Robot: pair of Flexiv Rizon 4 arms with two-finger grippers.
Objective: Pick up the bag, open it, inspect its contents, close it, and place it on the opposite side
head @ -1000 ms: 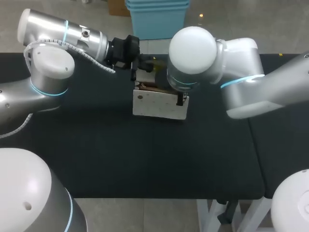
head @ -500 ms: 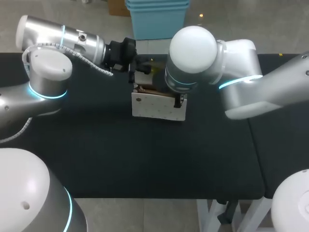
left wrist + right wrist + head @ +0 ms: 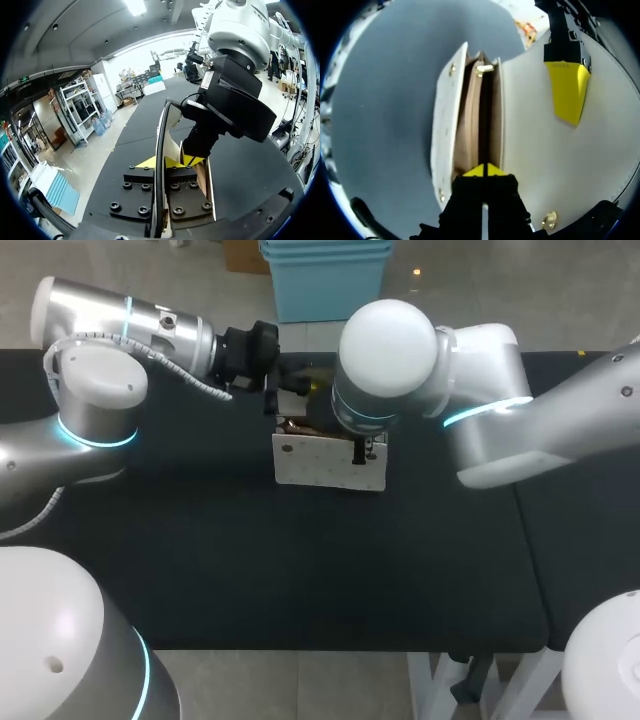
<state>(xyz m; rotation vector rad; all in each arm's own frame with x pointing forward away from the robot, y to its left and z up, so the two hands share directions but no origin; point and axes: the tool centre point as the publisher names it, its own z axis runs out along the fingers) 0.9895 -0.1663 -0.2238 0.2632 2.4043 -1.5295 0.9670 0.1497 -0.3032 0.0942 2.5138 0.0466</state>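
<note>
Now: bag open, inspection in hand

The white bag [image 3: 325, 462] stands on the black table [image 3: 250, 560], mouth up. The left gripper [image 3: 161, 162] is at the bag's far side, tips closed from both sides on the edge of the raised flap [image 3: 540, 150], holding it back off the mouth. The right gripper [image 3: 483, 171] hangs over the bag's mouth, tips drawn together w/ barely a slit between them (whether they nip the tan lining [image 3: 470, 125], can't tell). No contents visible inside. My read: opening done, inspection underway. Left to do: shut the flap, then set the bag on the opposite side.
</note>
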